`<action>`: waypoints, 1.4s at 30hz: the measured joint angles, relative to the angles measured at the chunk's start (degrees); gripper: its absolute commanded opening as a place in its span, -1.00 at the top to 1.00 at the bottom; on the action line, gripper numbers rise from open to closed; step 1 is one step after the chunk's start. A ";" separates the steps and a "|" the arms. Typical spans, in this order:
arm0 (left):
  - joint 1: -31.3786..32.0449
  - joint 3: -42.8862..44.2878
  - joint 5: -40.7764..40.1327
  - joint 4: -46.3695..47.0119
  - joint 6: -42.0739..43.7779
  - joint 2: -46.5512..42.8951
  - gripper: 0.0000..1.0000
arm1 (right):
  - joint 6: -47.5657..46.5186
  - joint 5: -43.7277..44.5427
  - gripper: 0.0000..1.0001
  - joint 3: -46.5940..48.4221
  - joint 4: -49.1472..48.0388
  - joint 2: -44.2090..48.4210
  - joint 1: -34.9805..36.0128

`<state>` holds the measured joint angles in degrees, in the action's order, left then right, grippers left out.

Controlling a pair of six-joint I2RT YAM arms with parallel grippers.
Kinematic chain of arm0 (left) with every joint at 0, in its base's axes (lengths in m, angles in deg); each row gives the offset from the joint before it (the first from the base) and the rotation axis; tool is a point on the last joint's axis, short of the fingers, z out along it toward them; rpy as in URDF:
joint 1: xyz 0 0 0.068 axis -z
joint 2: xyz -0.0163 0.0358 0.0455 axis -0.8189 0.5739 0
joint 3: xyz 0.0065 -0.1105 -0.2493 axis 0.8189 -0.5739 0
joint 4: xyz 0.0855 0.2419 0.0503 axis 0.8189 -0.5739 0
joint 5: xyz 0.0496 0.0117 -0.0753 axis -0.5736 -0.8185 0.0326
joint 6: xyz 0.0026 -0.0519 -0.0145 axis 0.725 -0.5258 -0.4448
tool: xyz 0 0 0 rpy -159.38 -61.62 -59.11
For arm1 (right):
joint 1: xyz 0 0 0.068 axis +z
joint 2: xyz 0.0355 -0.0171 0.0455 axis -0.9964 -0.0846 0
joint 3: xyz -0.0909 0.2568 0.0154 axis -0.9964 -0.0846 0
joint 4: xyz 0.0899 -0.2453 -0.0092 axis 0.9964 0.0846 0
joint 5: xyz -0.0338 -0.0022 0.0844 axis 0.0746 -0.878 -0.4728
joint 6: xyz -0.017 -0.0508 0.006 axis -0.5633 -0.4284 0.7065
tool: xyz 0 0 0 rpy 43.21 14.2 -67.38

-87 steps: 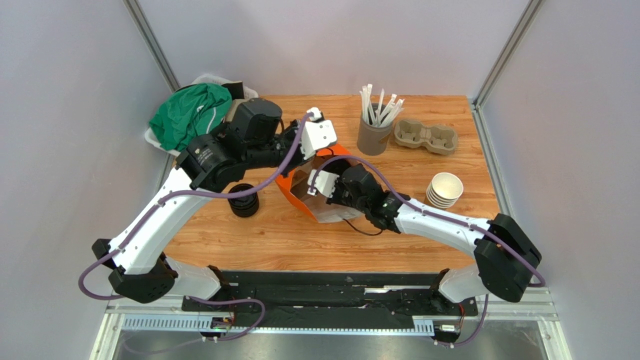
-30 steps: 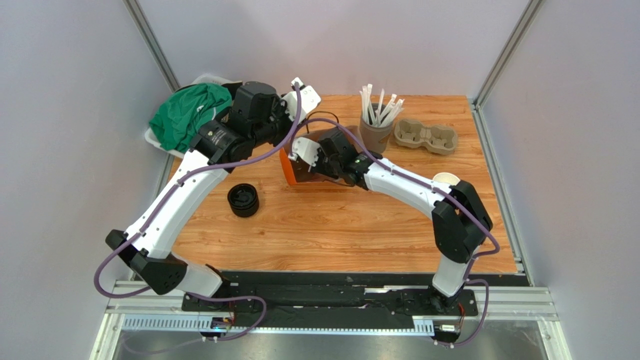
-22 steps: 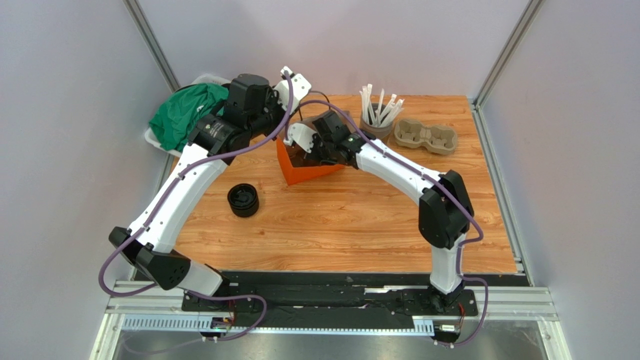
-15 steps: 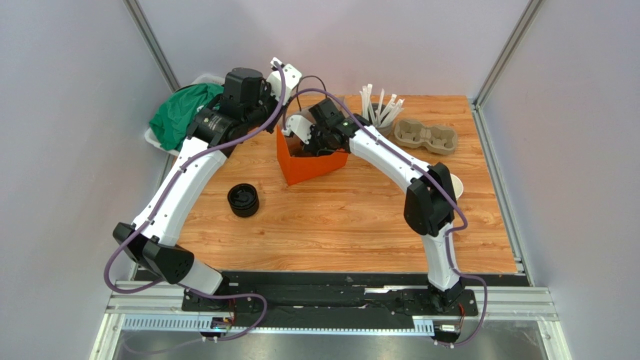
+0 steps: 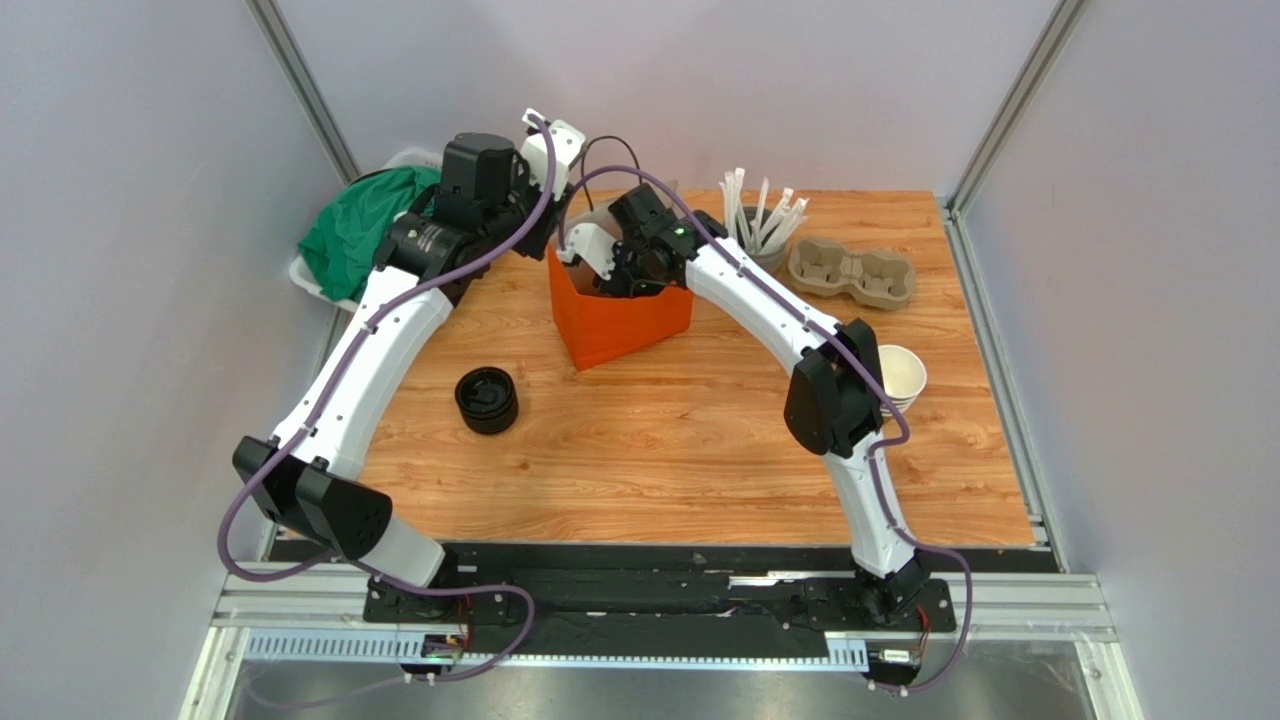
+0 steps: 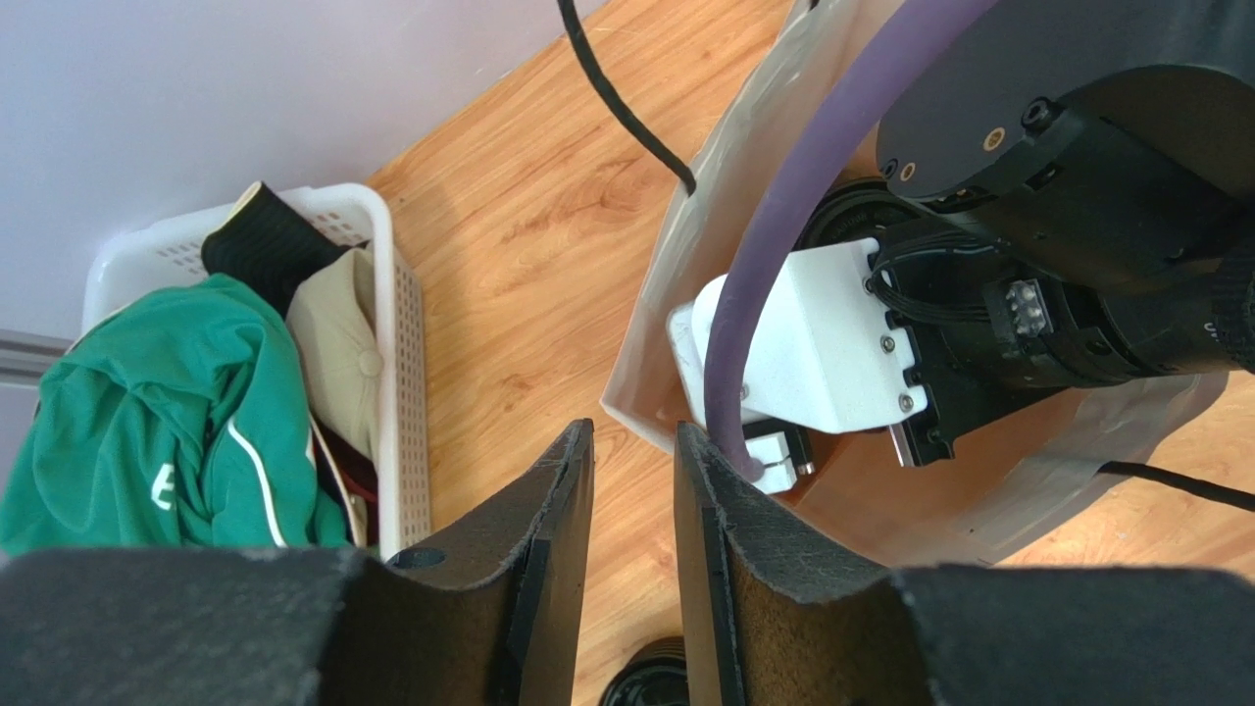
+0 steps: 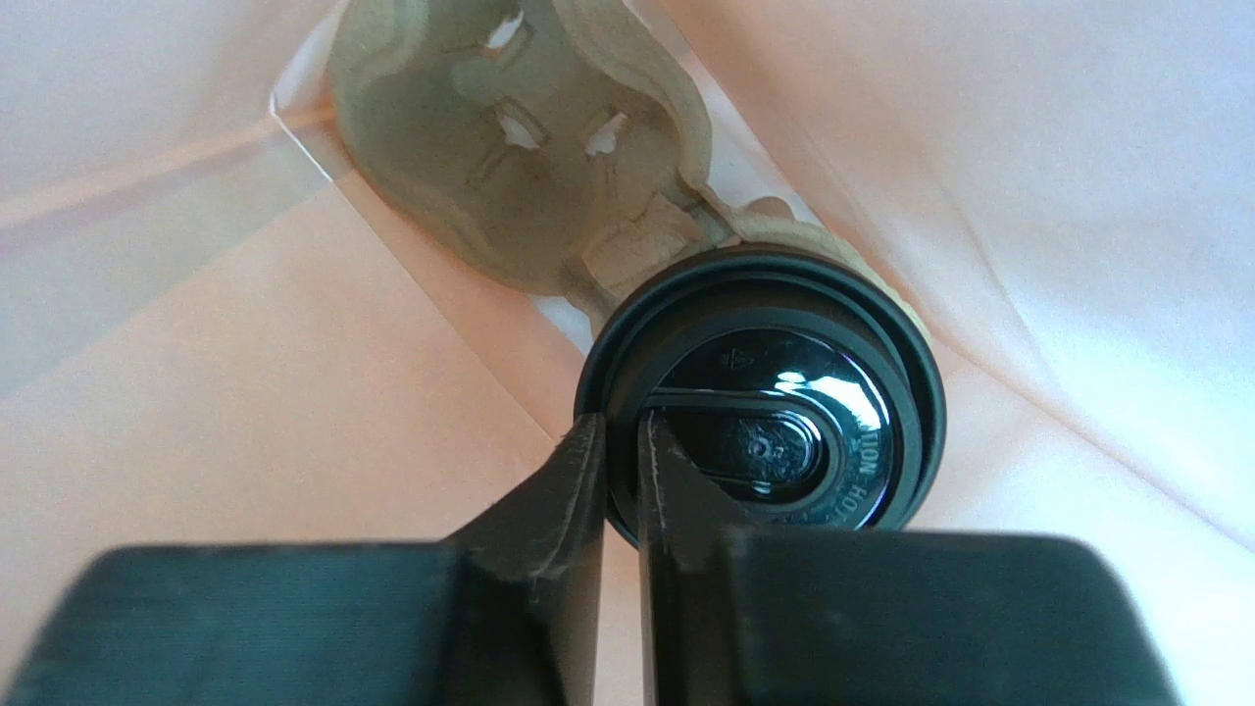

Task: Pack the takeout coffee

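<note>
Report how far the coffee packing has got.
Done: the lidded cup looks seated in the pulp carrier at the bottom of the orange bag. In hand: the left gripper is empty; the right gripper straddles the cup's top edge, grip unclear. Left: let go and pull both arms clear.

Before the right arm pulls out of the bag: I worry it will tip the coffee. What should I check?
1. Bag upright, mouth open: ok.
2. Left gripper holding bag rim: not ok, its jaws are empty.
3. Right gripper clear of lid: not ok, its jaws flank the lid's rim.
4. Cup standing in tray: cannot tell, the lid hides it.
5. Lid pressed fully onto cup: cannot tell.
</note>
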<state>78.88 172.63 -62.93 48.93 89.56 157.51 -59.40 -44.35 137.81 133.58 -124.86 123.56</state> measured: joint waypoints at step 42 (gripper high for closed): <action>-0.63 -5.86 4.79 3.89 -3.80 -0.39 0.20 | 5.62 15.93 -0.66 -0.79 -14.88 10.73 -1.11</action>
<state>78.24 166.77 -58.14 52.82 85.76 157.11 -53.78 -28.42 137.02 118.69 -114.13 122.44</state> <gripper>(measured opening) 0.365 0.824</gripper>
